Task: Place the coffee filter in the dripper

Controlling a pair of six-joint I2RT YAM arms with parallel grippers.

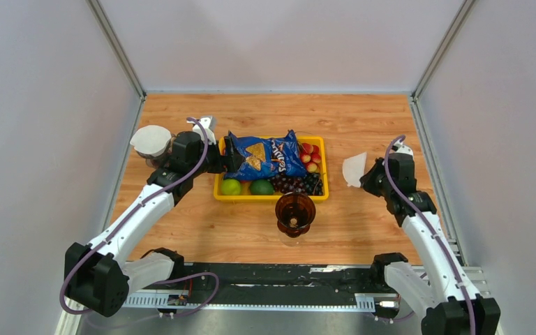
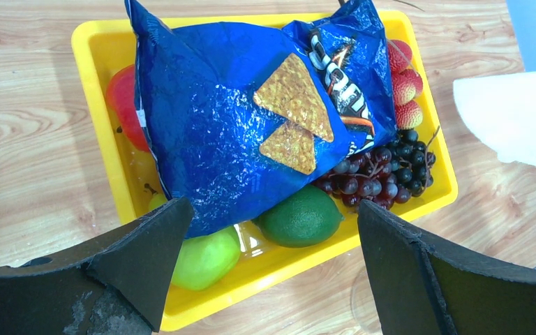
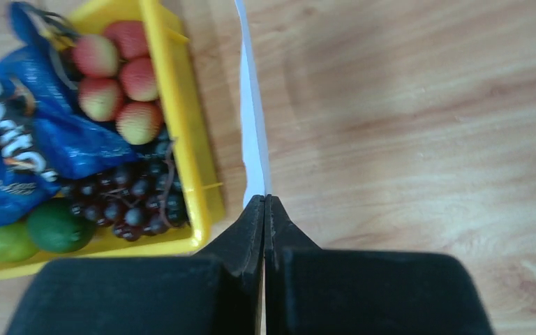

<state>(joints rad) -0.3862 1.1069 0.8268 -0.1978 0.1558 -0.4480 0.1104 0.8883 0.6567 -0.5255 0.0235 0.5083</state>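
The coffee filter [image 1: 354, 169] is a white paper held on edge off the table, right of the yellow tray. My right gripper [image 1: 367, 179] is shut on its near corner. In the right wrist view the filter [image 3: 253, 139] shows as a thin white strip rising from the closed fingertips of that gripper [image 3: 265, 199]. The dripper [image 1: 295, 211] is a brown translucent cone standing in front of the tray, left of the right gripper. My left gripper [image 1: 223, 155] is open over the tray's left end with nothing in it. The left wrist view shows this gripper [image 2: 272, 213] and the filter [image 2: 513, 115] beyond it.
The yellow tray [image 1: 321, 197] holds a blue chip bag [image 1: 264, 156], green limes [image 1: 231, 186], dark grapes [image 1: 296, 183] and red fruit [image 1: 310, 155]. A glass jar with a white lid [image 1: 150, 139] sits at the back left beside the left arm. Grey walls close both sides.
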